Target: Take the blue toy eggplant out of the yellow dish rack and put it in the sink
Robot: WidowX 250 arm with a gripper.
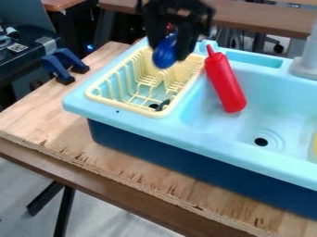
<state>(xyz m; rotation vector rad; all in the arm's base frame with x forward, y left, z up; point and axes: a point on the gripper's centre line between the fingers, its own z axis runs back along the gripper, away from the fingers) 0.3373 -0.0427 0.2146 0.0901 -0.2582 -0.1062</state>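
A brown desk (117,197) stands nearest, one dark leg (64,210) slanting down to the pale floor (28,190) at lower left. On it lies a plywood board (43,118) with a rough, chipped front edge. The board carries a toy sink (133,119), light blue on top and dark blue below. In its basin, a round dark drain (261,142) sits in the floor, and part of a yellow thing (315,148) shows at the right edge of the view. Left of the basin is a pale yellow dish rack (123,105), with a small dark shape (163,104) in its near right corner. A red bottle (226,82) leans in the basin's far left corner, nozzle up. Over the far part of the rack hangs the black hand (170,39), pointing down, its fingers partly closed around a smooth, rounded blue thing (164,54). Whether that thing touches the rack, I cannot tell. Farther back are a grey faucet base (305,67) at right, two dark blue clamps (57,68) at left, and another brown table (260,18) behind.
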